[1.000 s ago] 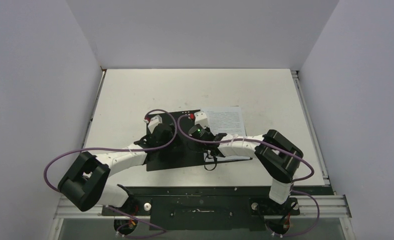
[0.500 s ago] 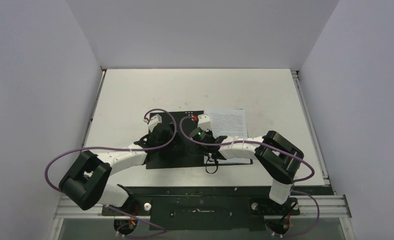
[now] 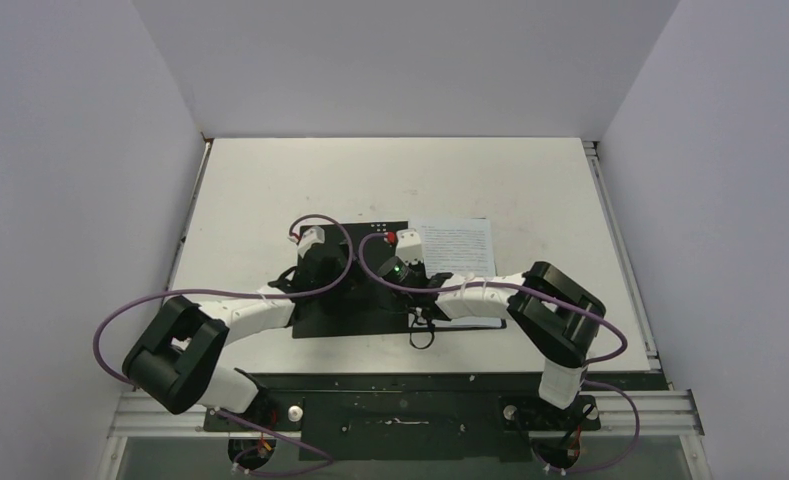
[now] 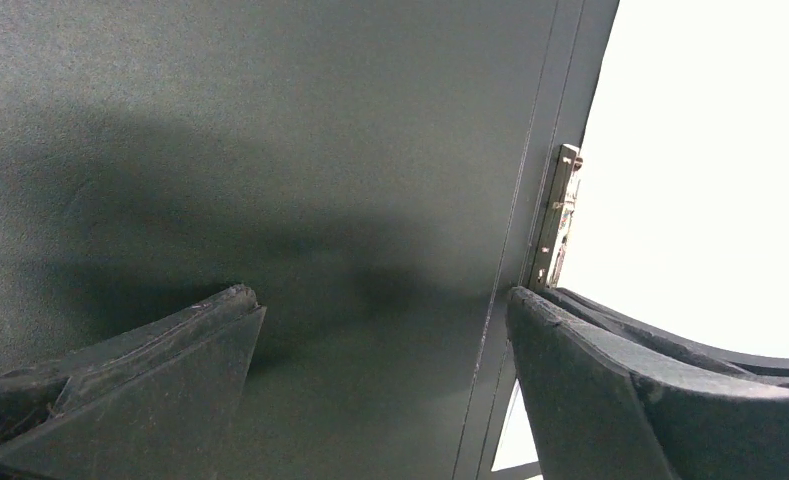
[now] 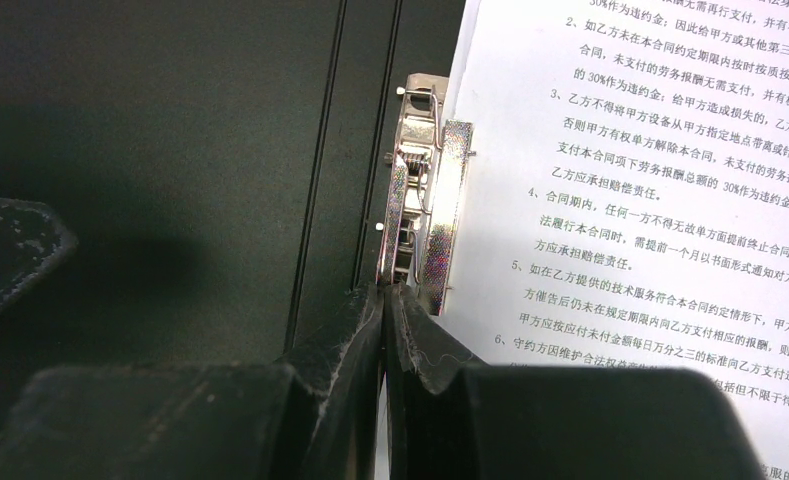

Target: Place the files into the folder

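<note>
Right claw is pinched together at near end of clip; clip runs near-far, papers just right; left claw held apart.

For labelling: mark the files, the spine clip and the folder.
files (image 5: pixel 650 200), right wrist view, printed text area.
spine clip (image 5: pixel 422 190), right wrist view, middle of its metal body.
folder (image 4: pixel 270 150), left wrist view, black inner cover.

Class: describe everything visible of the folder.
The folder lies open and flat on the table, its black inside facing up. Grooves run along the spine, where a metal clip sits. A printed sheet covers its right half, edge at the clip. The left end effector hangs open over the left half; the right end effector is shut at the clip.
</note>
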Robot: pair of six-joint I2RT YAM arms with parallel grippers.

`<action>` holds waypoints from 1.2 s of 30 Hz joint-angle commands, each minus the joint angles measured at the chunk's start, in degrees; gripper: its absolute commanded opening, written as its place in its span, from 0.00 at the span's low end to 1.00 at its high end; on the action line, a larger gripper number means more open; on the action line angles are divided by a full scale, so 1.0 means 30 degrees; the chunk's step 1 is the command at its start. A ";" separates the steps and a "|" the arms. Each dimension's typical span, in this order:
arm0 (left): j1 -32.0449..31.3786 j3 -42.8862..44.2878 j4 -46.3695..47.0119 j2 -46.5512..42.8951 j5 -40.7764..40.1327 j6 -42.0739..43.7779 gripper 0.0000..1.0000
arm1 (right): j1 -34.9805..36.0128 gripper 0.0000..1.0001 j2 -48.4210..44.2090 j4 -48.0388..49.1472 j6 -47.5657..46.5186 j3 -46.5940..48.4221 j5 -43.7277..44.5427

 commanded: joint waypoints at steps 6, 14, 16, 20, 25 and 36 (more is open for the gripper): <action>-0.0082 -0.2230 -0.5339 0.1028 0.2124 -0.0035 0.97 | 0.0313 0.05 0.1163 -0.5056 0.1618 -0.0777 -0.6886; -0.0080 -0.2417 -0.6414 -0.0483 0.1636 0.0042 0.97 | 0.0322 0.05 0.0076 -0.4386 0.2003 0.0486 -0.6805; -0.0107 -0.2429 -0.6577 -0.0704 0.1577 0.0056 0.97 | 0.0299 0.05 -0.0235 -0.4313 0.2138 0.0747 -0.6676; -0.0108 -0.2537 -0.6621 -0.0951 0.1569 -0.0001 0.97 | 0.0286 0.05 -0.0553 -0.4228 0.2245 0.1244 -0.6600; -0.0108 -0.2541 -0.6664 -0.0993 0.1520 -0.0050 0.97 | 0.0290 0.05 -0.0849 -0.4068 0.2306 0.1724 -0.6644; -0.0108 -0.2498 -0.6649 -0.0965 0.1459 -0.0065 0.96 | 0.0187 0.06 -0.1670 -0.4311 0.2070 0.2900 -0.6231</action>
